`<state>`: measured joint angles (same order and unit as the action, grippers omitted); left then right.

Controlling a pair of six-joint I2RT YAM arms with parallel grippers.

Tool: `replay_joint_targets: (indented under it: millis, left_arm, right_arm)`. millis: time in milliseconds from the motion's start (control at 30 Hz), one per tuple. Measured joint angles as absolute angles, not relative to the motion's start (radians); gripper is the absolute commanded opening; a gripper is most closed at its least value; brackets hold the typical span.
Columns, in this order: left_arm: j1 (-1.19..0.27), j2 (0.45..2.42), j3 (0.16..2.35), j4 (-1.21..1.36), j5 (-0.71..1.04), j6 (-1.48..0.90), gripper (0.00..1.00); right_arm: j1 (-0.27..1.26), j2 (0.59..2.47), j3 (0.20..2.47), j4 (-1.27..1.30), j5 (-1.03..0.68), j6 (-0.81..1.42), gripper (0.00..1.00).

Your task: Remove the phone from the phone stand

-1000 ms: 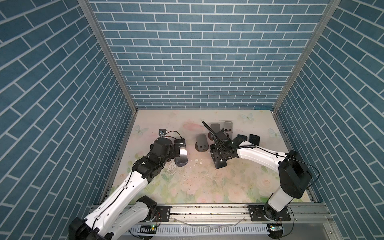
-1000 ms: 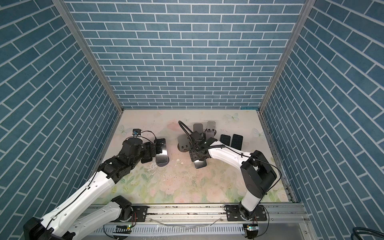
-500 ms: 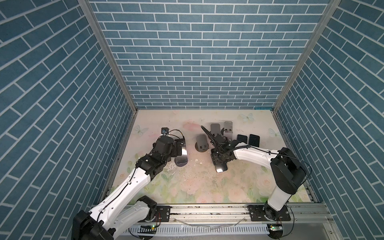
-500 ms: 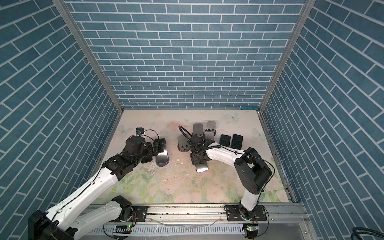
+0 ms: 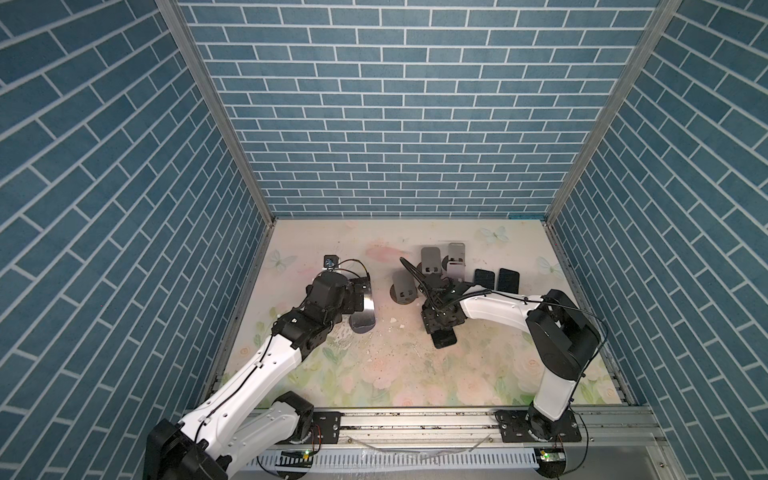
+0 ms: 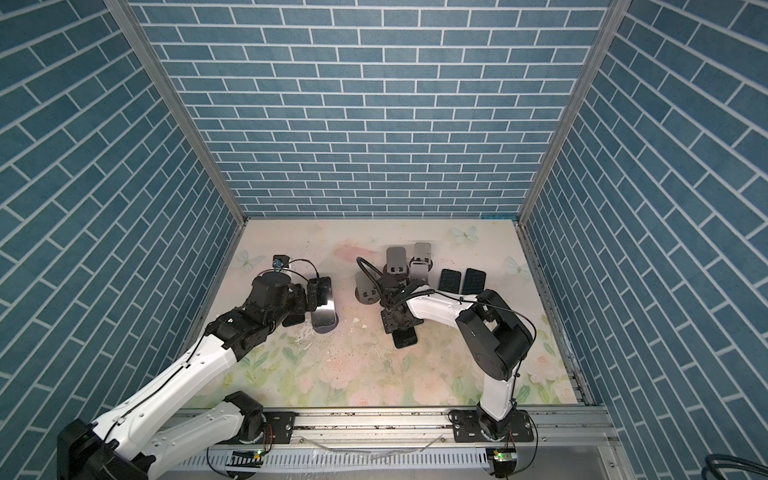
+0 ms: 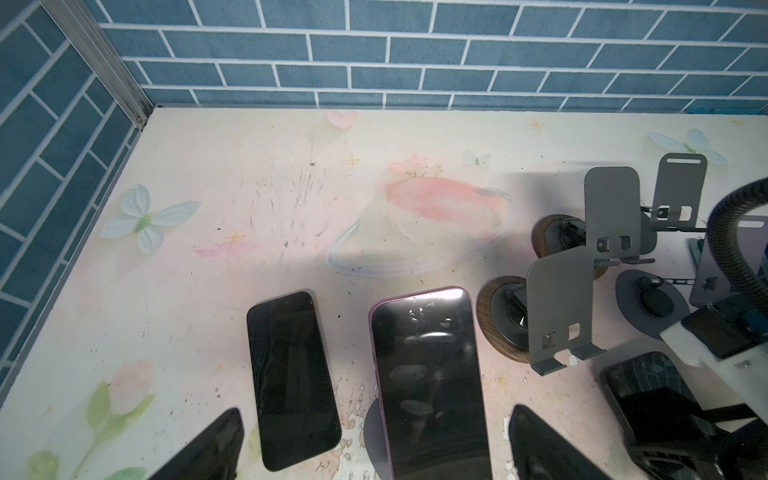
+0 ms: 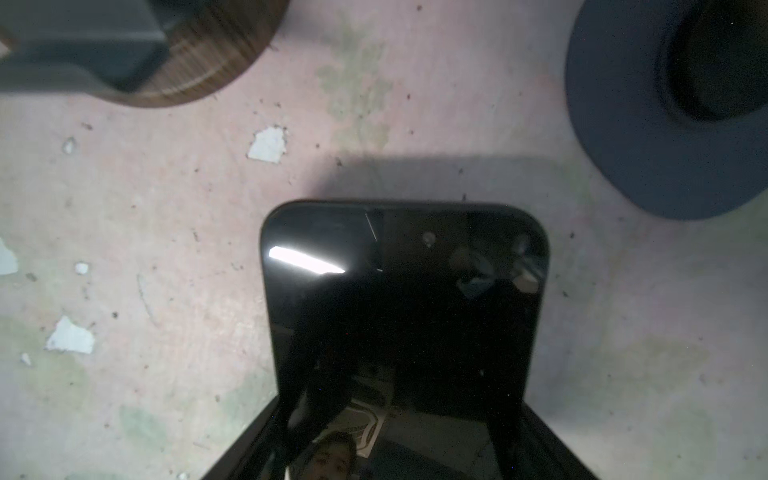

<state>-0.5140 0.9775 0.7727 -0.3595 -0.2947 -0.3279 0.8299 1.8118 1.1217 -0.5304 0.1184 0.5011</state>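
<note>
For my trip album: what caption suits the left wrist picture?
Open left end effector flanking a purple-edged phone, grey phone stands beside it.

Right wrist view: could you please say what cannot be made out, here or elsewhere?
Right wrist view: black phone lower end, cut off by the bottom edge.
Left wrist view: stand, mostly hidden behind the purple phone.
In a top view: right gripper fingertips, hidden under its wrist.

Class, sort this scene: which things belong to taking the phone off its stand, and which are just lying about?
In the job: purple-edged phone, its round stand base, open left gripper by it, right gripper holding a black phone.
Lying about: empty grey stands, two flat phones far right, dark phone beside the purple-edged one.
</note>
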Motion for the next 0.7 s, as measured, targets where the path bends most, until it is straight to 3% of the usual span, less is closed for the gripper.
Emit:
replay_joint_targets:
  millis: [700]
  left_arm:
    - [-0.514, 0.965, 0.773, -0.361, -0.299, -0.326, 1.00]
  right_arm:
    - [0.829, 1.821, 1.122, -0.511, 0.146, 0.520, 0.61]
